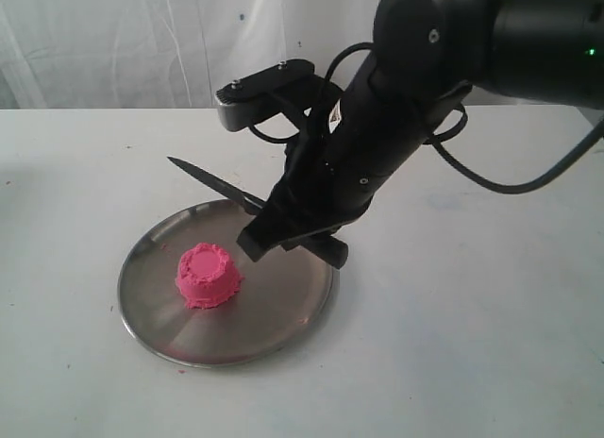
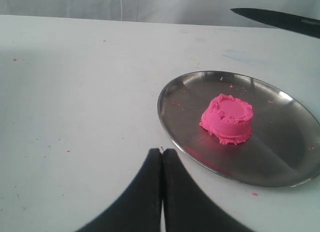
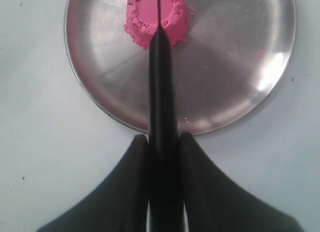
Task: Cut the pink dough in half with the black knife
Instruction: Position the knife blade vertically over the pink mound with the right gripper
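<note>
The pink dough [image 1: 208, 276] stands whole, a flat-topped dome, on the left half of the round steel plate [image 1: 274, 315]. My right gripper [image 1: 276, 238] is shut on the black knife [image 1: 212, 181], held in the air above the plate's far side with its tip pointing left. In the right wrist view the knife [image 3: 161, 92] runs from the gripper [image 3: 164, 138] out over the middle of the dough [image 3: 140, 12]. My left gripper [image 2: 161, 152] is shut and empty, over the table just short of the plate [image 2: 280, 157]. From there I see the dough [image 2: 227, 117] and the blade [image 2: 280, 19].
Pink crumbs lie scattered on the plate [image 3: 225, 67] and on the white table [image 1: 75, 174] around it. A white curtain [image 1: 113, 42] hangs behind the table. The right arm's black cable [image 1: 510, 178] loops over the table's right side.
</note>
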Available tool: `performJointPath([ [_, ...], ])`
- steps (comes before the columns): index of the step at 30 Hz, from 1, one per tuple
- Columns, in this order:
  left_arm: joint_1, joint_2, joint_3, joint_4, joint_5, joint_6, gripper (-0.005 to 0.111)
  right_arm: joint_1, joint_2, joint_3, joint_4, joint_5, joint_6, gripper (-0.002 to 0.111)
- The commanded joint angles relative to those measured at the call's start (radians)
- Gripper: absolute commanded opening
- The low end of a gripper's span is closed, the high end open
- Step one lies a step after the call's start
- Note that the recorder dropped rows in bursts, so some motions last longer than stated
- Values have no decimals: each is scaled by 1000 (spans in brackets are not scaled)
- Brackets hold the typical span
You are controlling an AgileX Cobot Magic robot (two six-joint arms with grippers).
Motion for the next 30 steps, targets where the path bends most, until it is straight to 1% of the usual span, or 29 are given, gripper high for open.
performJointPath([
  [1, -5, 6, 4, -2, 2, 0, 0, 53, -34, 2, -115, -4, 81, 13],
  [6, -5, 6, 4, -2, 2, 0, 0, 79, -41, 2, -115, -24, 132, 12],
  [11, -5, 6, 4, -2, 2, 0, 0, 106, -57, 70, -115, -114, 168, 3],
  [13, -5, 6, 4, -2, 2, 0, 0, 108, -67, 104, -115, -152, 186, 1],
  [16, -5, 6, 4, -2, 2, 0, 0, 108, -95, 187, -110, -220, 207, 1],
  [19, -5, 6, 4, -2, 2, 0, 0, 108, -142, 293, -89, -357, 212, 0],
  [21, -5, 6, 4, -2, 2, 0, 0, 108, -163, 342, -89, -412, 212, 0],
  [30, -5, 6, 4, -2, 2, 0, 0, 108, -169, 364, -89, -445, 212, 0],
])
